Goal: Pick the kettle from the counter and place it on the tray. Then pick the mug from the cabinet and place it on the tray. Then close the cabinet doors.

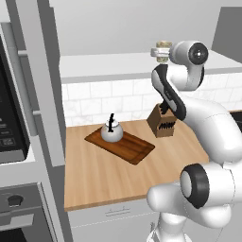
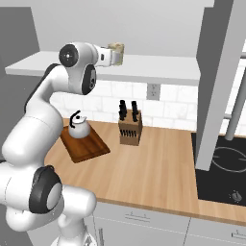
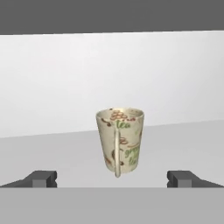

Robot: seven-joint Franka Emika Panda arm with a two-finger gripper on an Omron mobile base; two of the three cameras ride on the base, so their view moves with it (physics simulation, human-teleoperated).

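Mug [image 3: 120, 141] upright on the cabinet shelf [image 3: 183, 144], dead ahead of me at 12 o'clock in the hand view, its loop handle turned toward me. My gripper [image 3: 112, 178] is spread wide and empty, one fingertip [image 3: 41, 178] at 8 o'clock and the other at 4 o'clock, the mug apart from both, farther in along the shelf.

Risks, as I judge them: the handle faces me, so a straight advance could strike it and push or spin the mug deeper before I close. Closing off-centre could tip the mug, since it is tall for its base. On the way out, the mug could clip the shelf edge if I drop too early.

Arm pose: in the base views my wrist is raised to shelf level and the hand points level into the cabinet [image 2: 158, 67], with the mug [image 1: 163, 51] just beyond it; the elbow is folded below.

Kettle [image 1: 112, 132] sits on the tray [image 1: 137, 150] on the counter [image 1: 118, 179], at 10 o'clock from the knife block [image 1: 163, 124], so that step looks done. Mug and doors remain.
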